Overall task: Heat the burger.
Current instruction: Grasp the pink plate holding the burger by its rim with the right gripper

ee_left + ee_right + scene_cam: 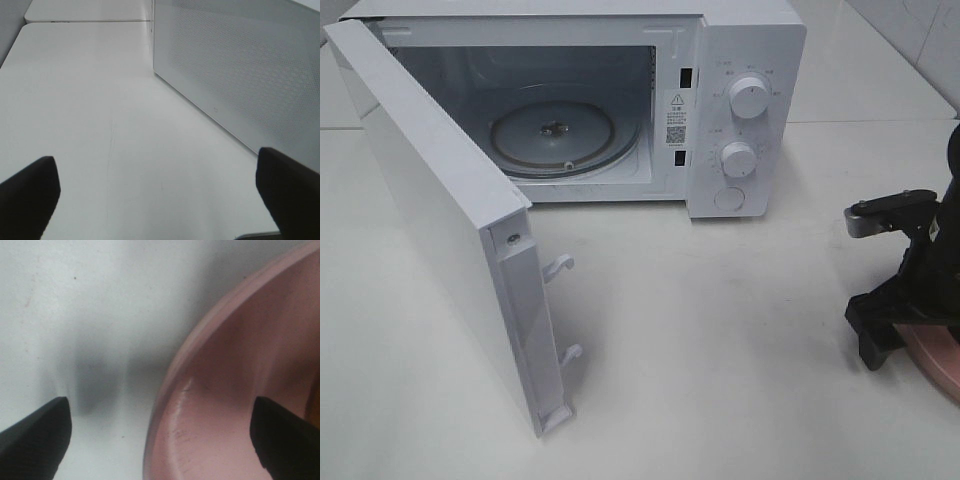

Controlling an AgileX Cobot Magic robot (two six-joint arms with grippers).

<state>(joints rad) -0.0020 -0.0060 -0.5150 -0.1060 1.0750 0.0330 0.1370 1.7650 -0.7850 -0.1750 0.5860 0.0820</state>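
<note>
1. Exterior high: microwave (720,110) on white table (720,330), door (440,220) swung wide, turntable (552,138) inside. Right gripper (885,325) low at pink plate (935,365). Cannot tell where burger sits.
2. Left wrist: left gripper (159,197) spread wide, empty, beside perforated white panel (240,70).
3. Right wrist: fingers (35,437) wide apart, either side of plate's rim, clasping nothing.

The microwave (745,60) stands far, its door (430,210) swung out toward the near left, walling off that side. Two latch hooks (560,267) jut rightward from the door's edge. The cavity mouth faces near, its glass turntable (555,135) bare. The surface (720,340) lies open between the door and the pink plate (938,362) at the right edge.
</note>
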